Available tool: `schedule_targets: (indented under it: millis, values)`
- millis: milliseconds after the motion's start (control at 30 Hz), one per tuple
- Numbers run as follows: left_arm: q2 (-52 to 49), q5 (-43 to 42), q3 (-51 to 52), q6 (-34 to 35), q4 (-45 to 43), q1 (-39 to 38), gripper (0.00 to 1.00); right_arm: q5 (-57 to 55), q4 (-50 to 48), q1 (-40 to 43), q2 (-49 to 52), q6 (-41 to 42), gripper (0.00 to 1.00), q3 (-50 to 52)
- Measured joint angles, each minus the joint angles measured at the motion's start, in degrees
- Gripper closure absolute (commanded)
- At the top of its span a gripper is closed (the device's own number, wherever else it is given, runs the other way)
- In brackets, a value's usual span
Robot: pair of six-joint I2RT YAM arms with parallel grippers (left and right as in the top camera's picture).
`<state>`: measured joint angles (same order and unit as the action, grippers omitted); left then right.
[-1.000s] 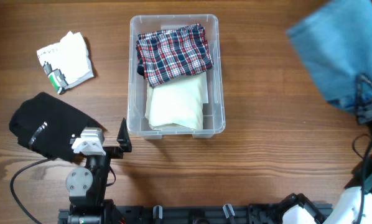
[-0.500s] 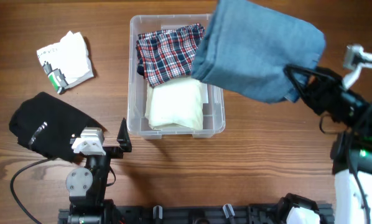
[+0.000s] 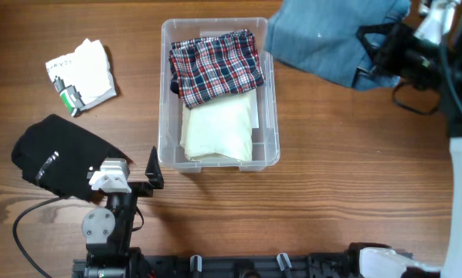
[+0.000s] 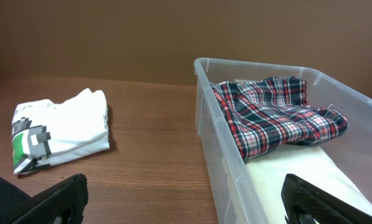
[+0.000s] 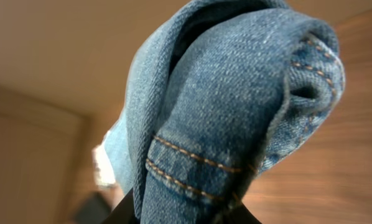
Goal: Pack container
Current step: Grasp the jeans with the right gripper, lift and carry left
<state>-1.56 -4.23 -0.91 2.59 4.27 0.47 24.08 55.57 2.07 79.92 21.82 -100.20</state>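
Right end effector, clamping the jeans, is swinging them toward the container; left end effector is idling wide open.

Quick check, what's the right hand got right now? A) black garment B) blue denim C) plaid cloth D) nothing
B: the right hand is shut on the blue denim, lifted by the right side of the container. The plaid cloth lies inside the container, and the black garment lies on the table.
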Motion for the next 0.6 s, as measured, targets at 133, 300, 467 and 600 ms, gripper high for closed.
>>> schedule_targets:
  millis: [133,300,467,600]
  values:
    - [0.00,0.02,0.00,0.00,0.00,0.00,0.00,-8.48,1.92,-9.44,3.17,-2.99,0.95,-3.89]
    - [0.00,0.02,0.00,0.00,-0.02,0.00,0.00,-10.19,3.78,-19.10,6.80,-2.99,0.96,-4.17]
    - [0.00,0.00,0.00,0.00,-0.02,0.00,0.00,-7.56,6.21,-22.58,11.08,-1.38,0.96,-4.17]
    - [0.00,0.02,0.00,0.00,0.00,0.00,0.00,-4.09,5.44,-22.64,12.02,-0.68,0.96,-2.73]
